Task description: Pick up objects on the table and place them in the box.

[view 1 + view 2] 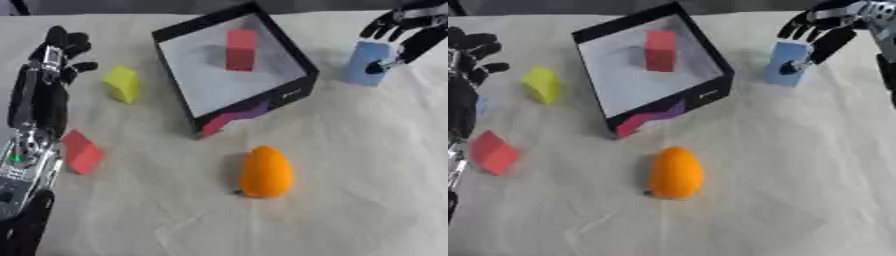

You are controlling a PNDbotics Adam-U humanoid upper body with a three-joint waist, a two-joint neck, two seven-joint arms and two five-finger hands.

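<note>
- Orange egg-shaped object (265, 172): nearest, on the desk (367, 165).
- Red block (241, 49): inside the black box (299, 60).
- Right hand (404, 31): fingers open at the blue block (365, 62).
- Left hand (63, 49): relaxed, beside the yellow block (123, 84).

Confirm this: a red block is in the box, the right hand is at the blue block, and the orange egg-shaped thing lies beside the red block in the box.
One thing is wrong. The orange egg-shaped thing lies on the table in front of the box, not in it; the left eye view shows this. The red block is alone in the box, and the right hand is at the blue block.
</note>
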